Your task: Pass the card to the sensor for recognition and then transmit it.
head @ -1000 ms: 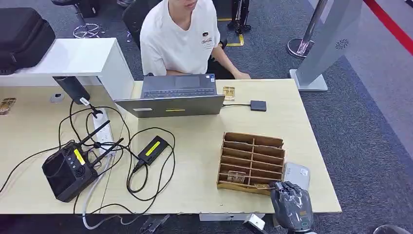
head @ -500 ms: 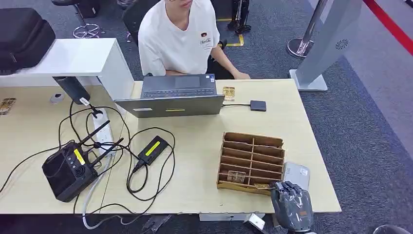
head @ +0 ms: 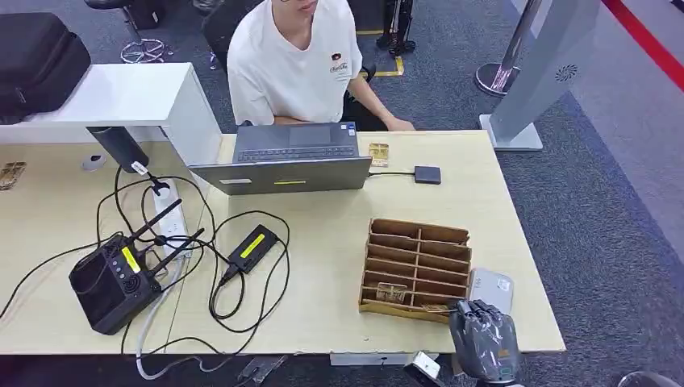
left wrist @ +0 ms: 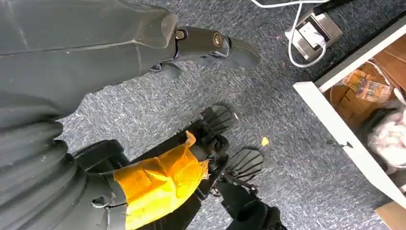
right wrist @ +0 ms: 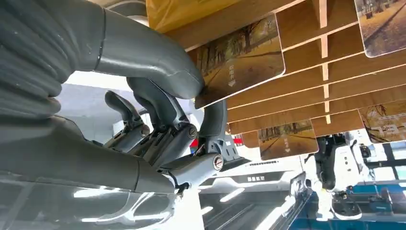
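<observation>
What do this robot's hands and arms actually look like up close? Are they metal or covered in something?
The right hand has a thick smooth grey thumb and darker, slimmer fingers with small round metal pins at the joints. A grey ribbed cover wraps the wrist, like a flexible bellows. In the head view the right hand looks grey and glossy. The left hand has the same grey shell and dark fingers.

Even overhead light is falling softly on the table (head: 339, 266), shadows staying faint; ceiling lamps are glaring low in the right wrist view.
</observation>
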You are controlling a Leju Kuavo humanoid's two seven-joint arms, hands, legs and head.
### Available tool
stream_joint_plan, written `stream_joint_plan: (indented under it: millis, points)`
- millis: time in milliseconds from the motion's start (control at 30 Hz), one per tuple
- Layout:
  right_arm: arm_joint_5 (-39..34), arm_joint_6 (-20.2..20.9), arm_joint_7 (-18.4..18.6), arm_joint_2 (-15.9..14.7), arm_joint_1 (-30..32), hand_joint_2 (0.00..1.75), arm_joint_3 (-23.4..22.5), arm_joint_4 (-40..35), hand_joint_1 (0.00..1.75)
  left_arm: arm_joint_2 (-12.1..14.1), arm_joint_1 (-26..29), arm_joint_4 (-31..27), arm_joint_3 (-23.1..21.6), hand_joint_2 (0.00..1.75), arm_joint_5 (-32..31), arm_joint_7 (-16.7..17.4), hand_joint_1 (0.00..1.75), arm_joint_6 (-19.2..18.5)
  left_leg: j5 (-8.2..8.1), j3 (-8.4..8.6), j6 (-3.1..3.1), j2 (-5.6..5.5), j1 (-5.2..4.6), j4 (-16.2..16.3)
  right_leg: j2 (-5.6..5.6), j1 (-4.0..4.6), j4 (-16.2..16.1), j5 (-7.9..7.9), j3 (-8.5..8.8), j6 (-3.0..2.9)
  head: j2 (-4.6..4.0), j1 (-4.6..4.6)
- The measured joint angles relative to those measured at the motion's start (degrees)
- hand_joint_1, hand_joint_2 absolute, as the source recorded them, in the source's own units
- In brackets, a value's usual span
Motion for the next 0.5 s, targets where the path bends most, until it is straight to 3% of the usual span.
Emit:
stream_joint_plan:
  millis: [500]
  points:
    - [-1.75,0.00,0.00,0.02,0.31,1.75,0.13,-1.03,1.55,0.00,0.03,-0.20,-0.17,1.75,-0.42,0.22,0.00,0.04,0.00,-0.01,0.00,0.00,0.00,0.00,0.00,0.00,0.00,0.00,0.00,0.00,0.00,0.00]
